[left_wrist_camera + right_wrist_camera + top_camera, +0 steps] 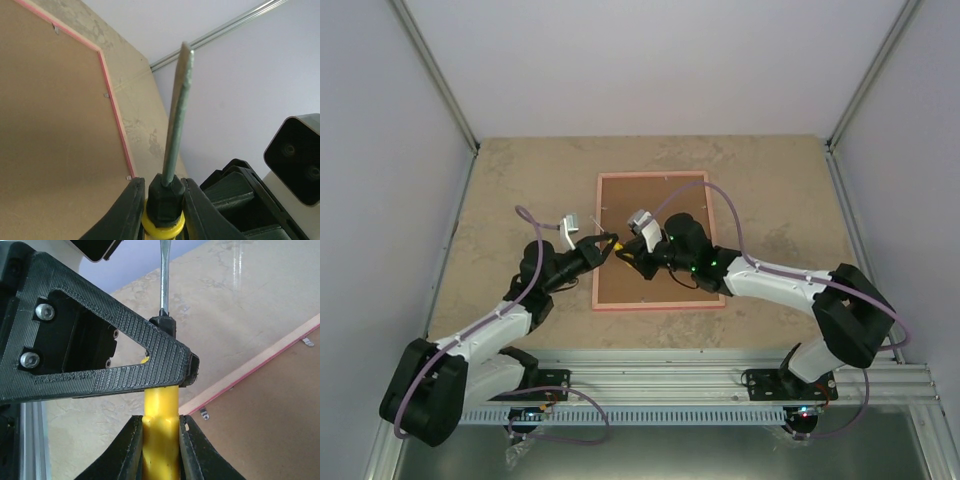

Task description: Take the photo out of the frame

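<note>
Yellow-handled screwdriver (177, 115), black collar, flat steel blade, mottled beige tabletop (520, 180), pale walls (660, 60), aluminium rail (720, 366)

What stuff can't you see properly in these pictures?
The photo: hidden in every view. The frame lies back up, so its brown board covers whatever is inside.
The screwdriver: tiny from the top camera, mostly covered by the left gripper and the right gripper.
Its tip: cut off by the top edge in the right wrist view.
Its handle end: cut off by the bottom edge in both wrist views.
</note>
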Controlling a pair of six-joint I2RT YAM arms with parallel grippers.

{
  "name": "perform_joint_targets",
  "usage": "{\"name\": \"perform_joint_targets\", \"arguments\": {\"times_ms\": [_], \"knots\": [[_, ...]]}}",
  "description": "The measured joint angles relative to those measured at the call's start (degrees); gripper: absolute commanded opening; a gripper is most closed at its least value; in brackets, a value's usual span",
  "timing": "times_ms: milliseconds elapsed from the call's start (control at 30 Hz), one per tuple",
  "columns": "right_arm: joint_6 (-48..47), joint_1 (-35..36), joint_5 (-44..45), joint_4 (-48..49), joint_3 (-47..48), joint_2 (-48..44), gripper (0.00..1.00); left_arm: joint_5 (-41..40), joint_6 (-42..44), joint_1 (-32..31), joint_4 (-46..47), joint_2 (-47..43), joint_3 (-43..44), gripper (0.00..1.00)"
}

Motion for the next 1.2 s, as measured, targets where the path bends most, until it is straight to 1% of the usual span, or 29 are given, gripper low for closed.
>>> {"name": "perform_joint_targets", "arguments": {"times_ms": [67, 233, 433, 700, 900, 1133, 1200], "knots": [[0.0, 0.1, 0.0, 1.2, -1.0, -0.1, 0.2, 0.1, -1.4, 0.0, 1.0, 0.1, -0.9, 0.0], [-0.5, 0.5, -0.3, 6.4, -5.3, -1.8, 0.34, 0.1, -7.2, -0.1, 4.5, 0.2, -3.3, 0.0], [-1.2, 0.8, -0.9, 14.2, -10.7, -4.2, 0.44, -0.4, -14.5, -0.1, 10.0, 0.1, -5.6, 0.0], [-1.6, 1.7, -0.4, 23.9, -14.5, -4.2, 0.45, -1.2, -21.3, -0.1, 15.1, 0.1, -6.9, 0.0], [-1.6, 3.3, 3.0, 31.5, -15.0, -2.8, 0.45, -1.4, -25.0, -0.1, 17.5, 0.1, -7.3, 0.0], [-1.4, 3.6, 5.0, 36.1, -15.0, 0.2, 0.4, -1.4, -28.3, -0.1, 19.2, 0.1, -8.3, 0.0], [-1.4, 3.6, 5.1, 36.5, -15.0, 0.3, 0.36, -1.4, -28.8, -0.1, 19.2, 0.0, -8.3, 0.0]]}}
